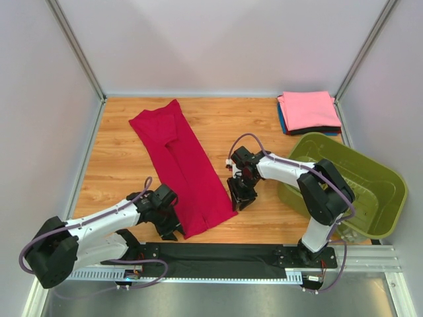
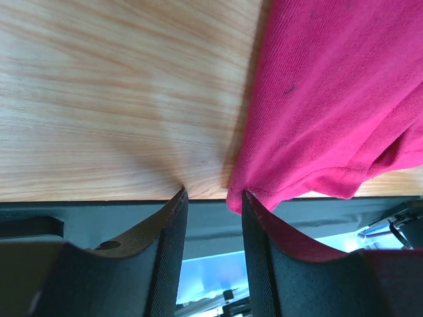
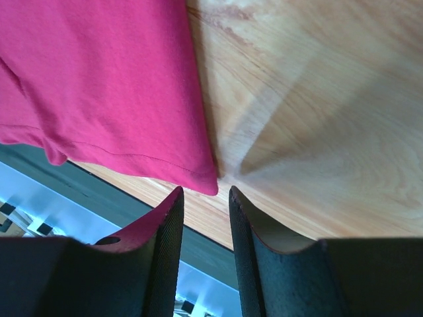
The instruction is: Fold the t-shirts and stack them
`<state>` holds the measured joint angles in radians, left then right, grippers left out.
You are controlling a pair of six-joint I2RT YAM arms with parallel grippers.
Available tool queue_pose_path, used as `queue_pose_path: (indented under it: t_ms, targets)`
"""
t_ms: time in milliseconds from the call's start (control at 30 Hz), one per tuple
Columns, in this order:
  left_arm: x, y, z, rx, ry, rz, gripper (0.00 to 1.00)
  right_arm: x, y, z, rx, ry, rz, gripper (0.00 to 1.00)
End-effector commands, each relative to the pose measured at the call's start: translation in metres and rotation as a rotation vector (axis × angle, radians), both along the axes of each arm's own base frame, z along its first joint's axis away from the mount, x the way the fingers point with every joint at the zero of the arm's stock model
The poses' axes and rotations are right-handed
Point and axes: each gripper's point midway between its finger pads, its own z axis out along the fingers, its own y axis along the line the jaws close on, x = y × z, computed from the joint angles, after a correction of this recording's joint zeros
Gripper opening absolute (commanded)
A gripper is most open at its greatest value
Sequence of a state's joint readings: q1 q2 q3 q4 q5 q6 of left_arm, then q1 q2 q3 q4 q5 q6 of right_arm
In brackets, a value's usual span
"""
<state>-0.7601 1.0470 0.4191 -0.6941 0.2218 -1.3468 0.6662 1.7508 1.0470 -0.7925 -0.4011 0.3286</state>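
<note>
A deep crimson-red cloth t-shirt, folded into a long strip, lies flat and diagonal on the wooden counter. At the far right corner, a folded pink t-shirt tops a blue t-shirt and a black t-shirt.

The spread t-shirt lies lengthwise on the table. Far to its right and behind sits the stack of folded t-shirts, with the basket nearer. The left gripper is at the shirt's near left corner, and the right gripper is at its near right corner.
</note>
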Motion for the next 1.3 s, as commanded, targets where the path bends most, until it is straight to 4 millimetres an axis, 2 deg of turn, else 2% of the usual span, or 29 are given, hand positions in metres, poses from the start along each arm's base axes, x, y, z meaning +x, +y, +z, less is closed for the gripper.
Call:
queue_pose_path:
  t_ms: [0,133,400,733,900,1067,1100,1167,1200,1233,1267]
  targets:
    - [0.001,-0.003,0.0,-0.008,-0.004,0.025,0.45,0.001,0.003,-0.002,0.037,-0.021,0.025,0.35]
    - [-0.001,-0.002,0.0,0.01,-0.005,0.03,0.45,-0.004,-0.001,-0.011,0.024,-0.003,0.019,0.34]
    - [0.017,-0.005,0.03,-0.028,-0.109,0.11,0.51,-0.004,-0.002,-0.014,0.019,-0.009,0.014,0.27]
    - [0.006,-0.008,0.006,-0.007,-0.051,0.084,0.48,-0.004,-0.001,-0.016,0.015,0.0,0.014,0.27]
    - [0.008,-0.01,0.005,0.024,-0.056,0.063,0.43,-0.007,0.0,-0.018,0.02,0.025,0.002,0.27]
    - [0.013,-0.017,0.01,0.017,-0.077,0.053,0.28,-0.009,-0.003,-0.022,0.006,0.033,-0.013,0.2]
    - [0.014,-0.019,0.01,0.015,-0.082,0.053,0.26,-0.009,-0.002,-0.022,0.006,0.029,-0.019,0.14]
    - [0.012,-0.019,0.008,0.02,-0.07,0.05,0.17,-0.009,-0.003,-0.023,-0.004,0.033,-0.026,0.04]
    - [0.012,-0.02,0.009,0.019,-0.067,0.043,0.07,-0.008,-0.004,-0.023,-0.005,0.031,-0.031,0.0]
    - [0.011,-0.019,0.006,0.032,-0.054,0.04,0.01,-0.008,-0.004,-0.022,-0.007,0.03,-0.031,0.0]
    - [0.01,-0.019,0.005,0.037,-0.046,0.038,0.0,-0.009,-0.004,-0.022,-0.008,0.028,-0.032,0.0]
